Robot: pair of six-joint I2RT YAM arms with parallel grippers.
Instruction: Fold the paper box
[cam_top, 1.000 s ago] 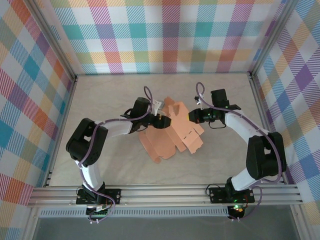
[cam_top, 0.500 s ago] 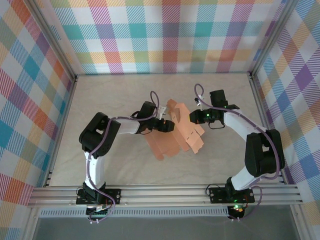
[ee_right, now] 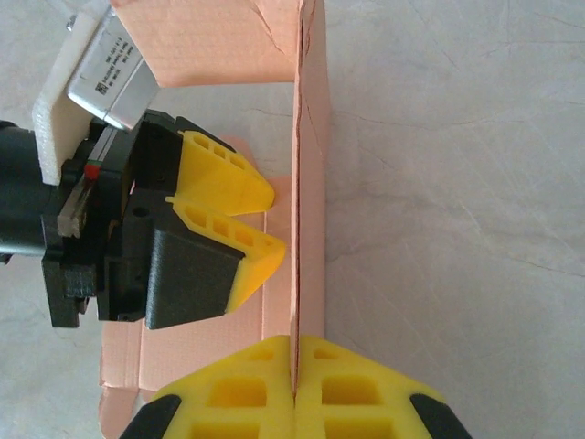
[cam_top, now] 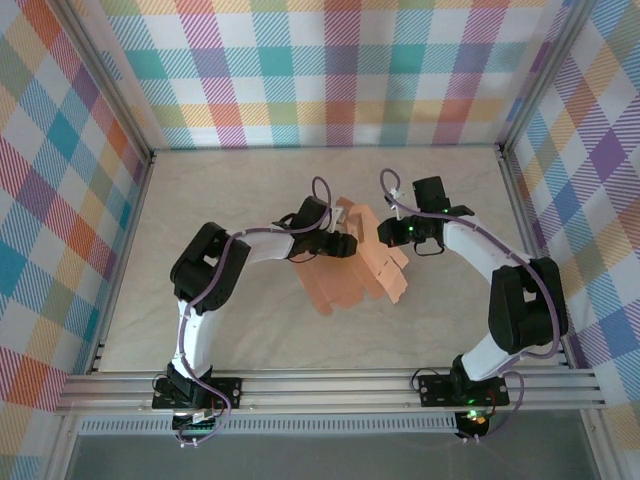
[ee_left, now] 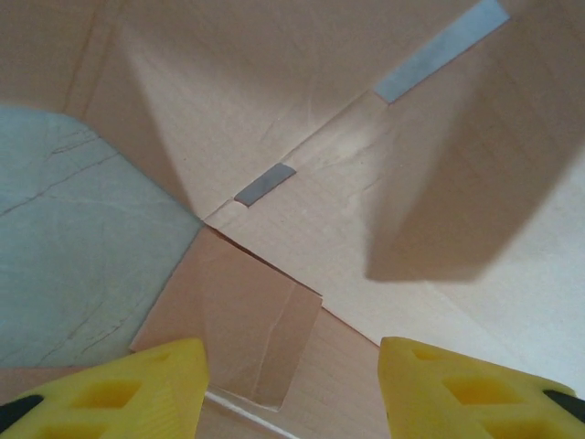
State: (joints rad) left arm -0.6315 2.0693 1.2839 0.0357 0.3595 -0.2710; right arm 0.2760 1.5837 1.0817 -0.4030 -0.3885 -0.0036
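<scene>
Beige table (cam_top: pixel 220 200), mid-frame: salmon-orange card paper box (cam_top: pixel 355 268) half-folded; right gripper (ee_right: pixel 294 352) jaws pinching its upright panel, left gripper (ee_left: pixel 292 370) jaws spread.

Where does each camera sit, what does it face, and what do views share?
Top external: above, behind the bases, looking down; both arms, left gripper and right gripper at the paper box.
Left wrist: faces the box's inside; own open fingers.
Right wrist: own fingers pinching an upright panel.
Shared: the left gripper, top and right wrist.
</scene>
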